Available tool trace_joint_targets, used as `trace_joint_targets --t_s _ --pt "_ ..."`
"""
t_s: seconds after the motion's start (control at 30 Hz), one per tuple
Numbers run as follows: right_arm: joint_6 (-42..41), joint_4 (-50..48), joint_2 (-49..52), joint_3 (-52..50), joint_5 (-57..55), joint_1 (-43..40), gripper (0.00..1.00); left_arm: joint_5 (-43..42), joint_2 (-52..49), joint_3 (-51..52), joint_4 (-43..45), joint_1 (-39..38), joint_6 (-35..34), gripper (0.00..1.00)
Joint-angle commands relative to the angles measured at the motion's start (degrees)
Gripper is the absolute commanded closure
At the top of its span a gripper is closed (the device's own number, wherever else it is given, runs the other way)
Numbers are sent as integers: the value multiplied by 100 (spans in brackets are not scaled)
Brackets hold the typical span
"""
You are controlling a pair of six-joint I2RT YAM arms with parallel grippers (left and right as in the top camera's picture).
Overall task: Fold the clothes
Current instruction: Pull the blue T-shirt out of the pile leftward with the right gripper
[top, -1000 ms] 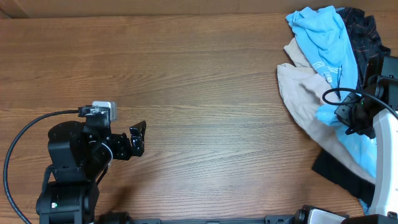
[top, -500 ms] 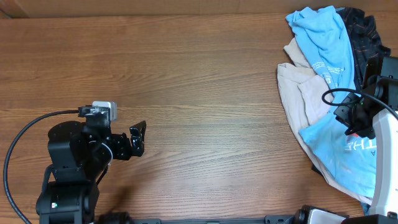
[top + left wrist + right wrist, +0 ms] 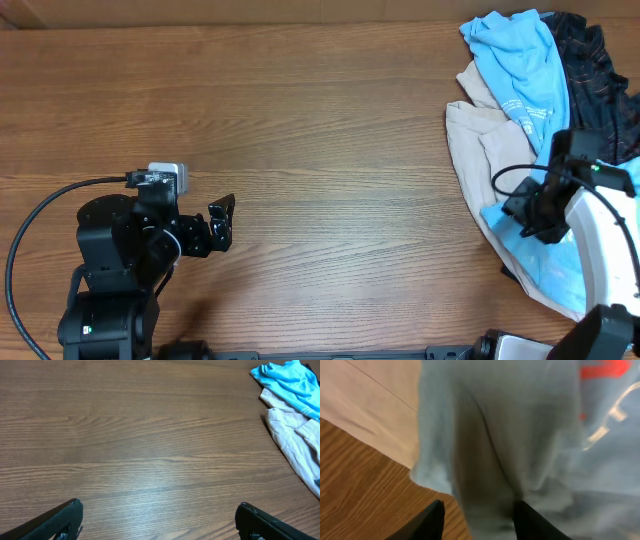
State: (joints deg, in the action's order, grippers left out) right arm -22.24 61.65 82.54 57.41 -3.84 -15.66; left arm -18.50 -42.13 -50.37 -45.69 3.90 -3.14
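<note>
My right gripper (image 3: 480, 515) is closing on a bunched fold of the light blue short-sleeved T-shirt (image 3: 520, 435), whose coral-red lettering shows, at the right end of the brown wooden table (image 3: 330, 130). There the shirt lies over a cream garment (image 3: 475, 150), beside a black orange-lined garment (image 3: 595, 70). My left gripper (image 3: 159, 510) hangs over the table's left part, jaws spread wide apart.

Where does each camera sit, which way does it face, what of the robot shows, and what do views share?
Overhead: above the table, facing down; left arm and right arm.
Left wrist: on left gripper, facing across the table toward cream garment; own fingertips.
Right wrist: on right gripper, close over light blue T-shirt; own fingertips.
Shared: T-shirt in all three.
</note>
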Motion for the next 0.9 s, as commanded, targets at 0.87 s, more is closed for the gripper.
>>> trace_joint_targets --t_s 0.87 --pt "354 1217 -122 2758 1106 3464 95 -81 2 -164 4 59 -118 0"
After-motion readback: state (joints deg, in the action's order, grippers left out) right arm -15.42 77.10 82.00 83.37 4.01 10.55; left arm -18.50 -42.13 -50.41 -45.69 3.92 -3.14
